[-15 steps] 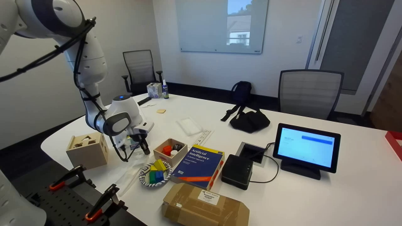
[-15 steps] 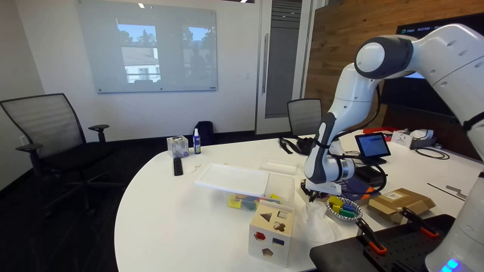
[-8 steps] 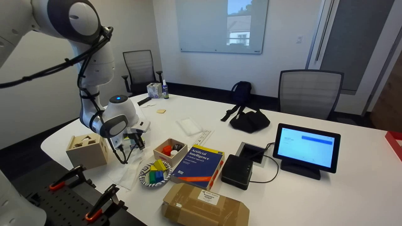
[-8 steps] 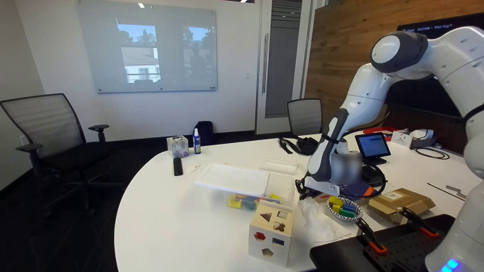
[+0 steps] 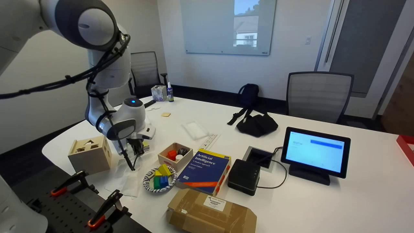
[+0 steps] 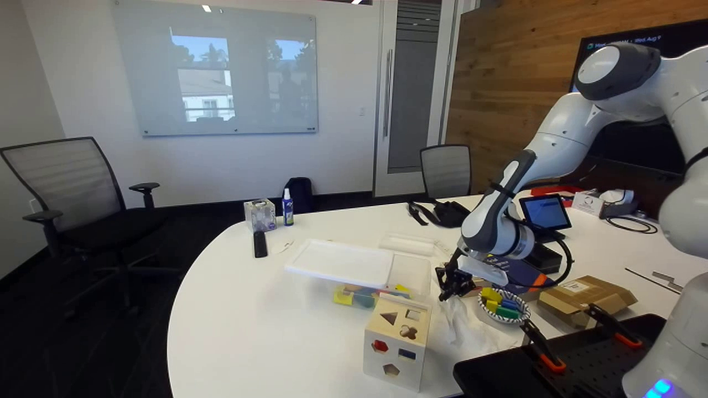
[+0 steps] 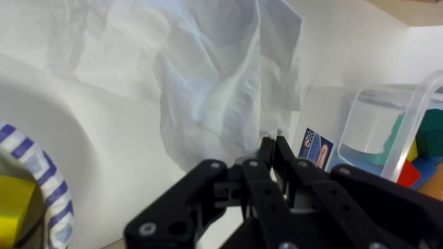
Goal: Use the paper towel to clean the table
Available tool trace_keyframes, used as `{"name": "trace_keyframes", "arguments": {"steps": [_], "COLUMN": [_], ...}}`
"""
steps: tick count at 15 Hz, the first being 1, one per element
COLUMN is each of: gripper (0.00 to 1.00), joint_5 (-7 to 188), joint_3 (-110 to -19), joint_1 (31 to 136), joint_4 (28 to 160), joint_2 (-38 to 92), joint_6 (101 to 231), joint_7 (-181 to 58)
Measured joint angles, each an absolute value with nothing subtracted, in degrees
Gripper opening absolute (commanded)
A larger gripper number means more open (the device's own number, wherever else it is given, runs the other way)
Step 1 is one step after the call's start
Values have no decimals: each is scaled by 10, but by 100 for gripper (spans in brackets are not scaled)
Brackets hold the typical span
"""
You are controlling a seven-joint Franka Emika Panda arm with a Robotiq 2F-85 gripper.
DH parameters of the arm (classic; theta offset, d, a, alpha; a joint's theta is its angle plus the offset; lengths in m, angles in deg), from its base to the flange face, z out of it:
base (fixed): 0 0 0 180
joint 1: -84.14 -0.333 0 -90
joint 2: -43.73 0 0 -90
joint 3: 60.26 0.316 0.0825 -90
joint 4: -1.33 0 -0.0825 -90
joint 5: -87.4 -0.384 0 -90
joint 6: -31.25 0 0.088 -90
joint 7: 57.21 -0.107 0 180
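The paper towel [image 5: 126,181], white and crumpled, lies partly spread on the white table [image 5: 291,213]. In an exterior view it lies between the wooden shape box and the patterned bowl [image 6: 473,331]. My gripper [image 7: 273,138] is shut, with the towel's near end pinched at its fingertips in the wrist view. The towel [image 7: 211,86] stretches away from the fingertips there, its far part out of frame. In both exterior views the gripper [image 5: 141,153] is low over the table at the towel's end; it also shows here [image 6: 444,297].
The wooden shape box [image 5: 90,160] stands beside the towel. The patterned bowl [image 5: 147,185] of blocks, an open wooden box [image 5: 167,163] and a blue book [image 5: 203,168] stand on its other side. A clear container [image 7: 322,100] with a white lid [image 6: 337,261] is close to the gripper. A cardboard box [image 5: 210,213] lies nearer the base.
My gripper has moved away from the open wooden box toward the shape box. The towel has shifted with it, away from the bowl, and its loose part has spread out and wrinkled.
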State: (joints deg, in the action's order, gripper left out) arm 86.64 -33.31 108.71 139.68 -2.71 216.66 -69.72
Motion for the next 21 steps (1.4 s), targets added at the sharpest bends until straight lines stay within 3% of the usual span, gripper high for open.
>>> {"name": "trace_keyframes", "arguments": {"steps": [9,17,18,19,21], "gripper": [1,1,30,31,45], "joint_5": [867,847,843,840,833], "joint_3": [-246,-238,-238,-238,-238], "joint_1": [1135,1135,1134,1134,1133], "joint_4": [1424,1429,1429,1428,1427], "joint_2": [-32,-38,-38,-39,-39], "joint_6": [2086,2019,2014,2012,2011], "joint_7": [-584,-561,-556,-549,-541]}}
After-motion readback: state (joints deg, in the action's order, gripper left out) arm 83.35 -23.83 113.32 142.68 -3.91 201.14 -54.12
